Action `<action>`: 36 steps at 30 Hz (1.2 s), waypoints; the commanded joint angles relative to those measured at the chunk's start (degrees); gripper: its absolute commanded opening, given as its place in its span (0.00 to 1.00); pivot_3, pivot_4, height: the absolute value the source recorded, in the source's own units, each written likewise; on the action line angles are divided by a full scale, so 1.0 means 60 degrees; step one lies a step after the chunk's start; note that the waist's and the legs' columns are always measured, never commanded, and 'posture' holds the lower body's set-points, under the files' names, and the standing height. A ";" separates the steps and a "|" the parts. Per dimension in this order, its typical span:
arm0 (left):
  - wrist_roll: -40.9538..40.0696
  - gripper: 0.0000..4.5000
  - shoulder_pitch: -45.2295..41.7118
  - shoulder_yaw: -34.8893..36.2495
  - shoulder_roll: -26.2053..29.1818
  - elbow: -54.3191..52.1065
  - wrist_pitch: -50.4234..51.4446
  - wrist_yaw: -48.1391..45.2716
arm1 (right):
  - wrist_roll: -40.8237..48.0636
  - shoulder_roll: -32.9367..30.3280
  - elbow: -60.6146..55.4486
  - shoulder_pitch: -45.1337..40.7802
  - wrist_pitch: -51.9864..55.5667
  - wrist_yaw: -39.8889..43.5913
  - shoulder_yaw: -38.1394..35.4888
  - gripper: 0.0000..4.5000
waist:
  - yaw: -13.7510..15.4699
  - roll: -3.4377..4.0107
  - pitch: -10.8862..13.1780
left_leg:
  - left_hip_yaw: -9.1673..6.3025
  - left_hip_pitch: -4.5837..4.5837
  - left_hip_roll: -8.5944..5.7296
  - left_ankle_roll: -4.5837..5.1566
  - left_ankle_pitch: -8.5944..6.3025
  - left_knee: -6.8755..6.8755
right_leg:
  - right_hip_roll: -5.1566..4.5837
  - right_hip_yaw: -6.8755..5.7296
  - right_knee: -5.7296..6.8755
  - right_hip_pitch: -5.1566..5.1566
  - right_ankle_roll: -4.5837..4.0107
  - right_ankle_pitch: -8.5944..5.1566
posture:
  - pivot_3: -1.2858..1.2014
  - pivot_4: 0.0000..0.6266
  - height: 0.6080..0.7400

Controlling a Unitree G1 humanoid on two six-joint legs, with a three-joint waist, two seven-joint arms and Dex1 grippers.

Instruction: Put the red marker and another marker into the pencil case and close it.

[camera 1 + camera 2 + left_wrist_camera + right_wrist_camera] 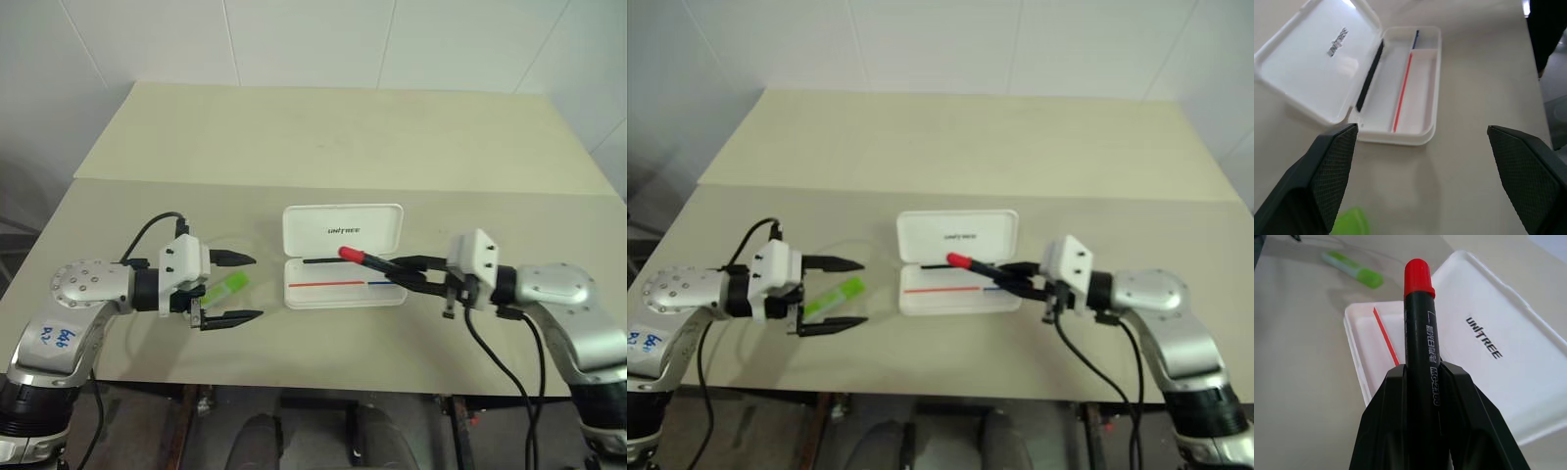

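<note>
White pencil case [343, 233] — red-capped black marker [367, 258] — light-green highlighter [224, 288].

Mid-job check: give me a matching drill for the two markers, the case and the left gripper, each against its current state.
Things:
1. red marker
2. green highlighter
3. pencil case
4. left gripper

States:
A. lid open, lying on the table
B. clamped in the right gripper, above the open tray
C. open, fingers on either side of a marker
D. lying loose on the table

Pairs: 1-B, 2-D, 3-A, 4-C
</note>
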 commanded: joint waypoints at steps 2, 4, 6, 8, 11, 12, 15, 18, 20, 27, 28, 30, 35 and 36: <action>0.0019 1.00 0.0091 0.0266 0.0131 -0.0206 -0.0180 0.0136 | -0.0811 0.0595 0.1098 -0.1066 -0.1012 0.0449 0.1010 0.13 | -0.0012 -0.0002 0.0001 | 0.0011 -0.0007 0.0001 0.0001 -0.0001 0.0000 | 0.0001 0.0009 0.0003 -0.0015 0.0003 0.0002 | 0.52 0.24 1.00; 0.0011 1.00 0.0179 0.0292 0.0122 -0.0334 -0.0147 0.0232 | -0.1048 0.0901 0.1686 -0.1473 -0.1331 0.0560 0.1318 0.13 | -0.0027 -0.0002 0.0001 | 0.0019 -0.0009 0.0001 0.0002 -0.0001 -0.0002 | 0.0001 0.0012 0.0007 -0.0025 0.0004 0.0002 | 0.52 0.24 1.00; -0.0014 1.00 0.0261 0.0326 0.0130 -0.0441 -0.0108 0.0310 | -0.1329 0.1129 0.2289 -0.1835 -0.1727 0.0683 0.1551 0.13 | -0.0046 -0.0003 0.0001 | 0.0023 -0.0012 0.0003 0.0002 -0.0002 -0.0005 | 0.0001 0.0013 0.0012 -0.0032 0.0004 0.0002 | 0.52 0.24 1.00; -0.0035 1.00 0.0344 0.0366 0.0147 -0.0513 -0.0090 0.0370 | -0.1560 0.1299 0.2863 -0.2141 -0.2113 0.0814 0.1709 0.13 | -0.0066 -0.0002 0.0001 | 0.0026 -0.0013 0.0004 0.0002 -0.0002 -0.0005 | 0.0001 0.0013 0.0013 -0.0035 0.0004 0.0002 | 0.52 0.24 1.00; -0.0052 1.00 0.0432 0.0386 0.0148 -0.0604 -0.0064 0.0469 | -0.1878 0.1505 0.3758 -0.2618 -0.2724 0.0945 0.1864 0.13 | -0.0143 -0.0003 0.0001 | 0.0028 -0.0011 0.0005 0.0002 -0.0002 -0.0004 | 0.0000 0.0015 0.0016 -0.0034 0.0004 0.0002 | 0.52 0.24 1.00; -0.0064 1.00 0.0458 0.0394 0.0133 -0.0641 -0.0043 0.0517 | -0.1998 0.1564 0.4036 -0.2768 -0.2923 0.0946 0.1891 0.13 | -0.0175 -0.0003 0.0001 | 0.0028 -0.0011 0.0005 0.0002 -0.0002 -0.0004 | 0.0000 0.0016 0.0017 -0.0034 0.0004 0.0002 | 0.52 0.24 1.00; -0.0083 1.00 0.0524 0.0351 0.0065 -0.0786 0.0020 0.0667 | -0.2273 0.1722 0.4769 -0.3190 -0.3497 0.1061 0.1964 0.13 | -0.0222 -0.0003 0.0002 | 0.0029 -0.0010 0.0009 0.0002 -0.0002 -0.0004 | 0.0000 0.0016 0.0020 -0.0035 0.0004 0.0002 | 0.52 0.24 1.00; -0.0099 1.00 0.0534 0.0294 0.0036 -0.0853 0.0054 0.0758 | -0.2552 0.1796 0.5322 -0.3475 -0.4053 0.1188 0.2045 0.13 | -0.0271 -0.0003 0.0002 | 0.0035 -0.0003 0.0017 0.0002 -0.0002 -0.0005 | 0.0001 0.0016 0.0030 -0.0038 0.0003 0.0002 | 0.52 0.24 1.00; -0.0109 1.00 0.0529 0.0260 0.0021 -0.0863 0.0062 0.0795 | -0.2593 0.1853 0.5555 -0.3600 -0.4280 0.1319 0.2087 0.13 | -0.0271 -0.0003 0.0002 | 0.0037 -0.0002 0.0025 0.0001 -0.0002 -0.0006 | 0.0006 0.0014 0.0038 -0.0045 0.0002 0.0001 | 0.52 0.24 1.00; -0.0111 1.00 0.0422 0.0161 -0.0039 -0.0824 0.0084 0.0837 | -0.2628 0.2137 0.5867 -0.3862 -0.4658 0.1611 0.2221 0.13 | -0.0270 -0.0003 0.0002 | 0.0047 -0.0001 0.0032 0.0001 -0.0002 -0.0004 | 0.0008 0.0017 0.0048 -0.0050 -0.0001 0.0001 | 0.52 0.24 1.00; -0.0110 1.00 0.0393 0.0134 -0.0056 -0.0823 0.0094 0.0844 | -0.2659 0.2213 0.5928 -0.3909 -0.4716 0.1591 0.2230 0.13 | -0.0269 -0.0003 0.0002 | 0.0046 0.0000 0.0034 0.0001 -0.0002 -0.0004 | 0.0008 0.0017 0.0048 -0.0050 -0.0001 0.0001 | 0.52 0.24 1.00; -0.0110 1.00 0.0349 0.0078 -0.0084 -0.0837 0.0113 0.0861 | -0.2751 0.2370 0.6080 -0.3999 -0.4796 0.1483 0.2229 0.13 | -0.0269 -0.0003 0.0002 | 0.0047 0.0001 0.0036 0.0001 -0.0002 -0.0004 | 0.0008 0.0017 0.0049 -0.0050 -0.0001 0.0001 | 0.52 0.24 1.00; -0.0147 1.00 0.0294 0.0005 -0.0116 -0.0900 0.0182 0.0886 | -0.2879 0.2616 0.6146 -0.4059 -0.5137 0.1266 0.2162 0.50 | -0.0268 -0.0003 0.0002 | 0.0048 0.0000 0.0040 -0.0002 -0.0003 -0.0004 | 0.0009 0.0016 0.0049 -0.0051 -0.0002 0.0001 | 0.52 0.24 1.00; -0.0150 1.00 0.0288 0.0004 -0.0117 -0.0898 0.0186 0.0888 | -0.2795 0.2616 0.6077 -0.4040 -0.5096 0.1343 0.2134 0.58 | -0.0267 -0.0003 0.0002 | 0.0049 0.0000 0.0040 -0.0003 -0.0003 -0.0004 | 0.0009 0.0017 0.0048 -0.0051 -0.0002 0.0001 | 0.52 0.24 1.00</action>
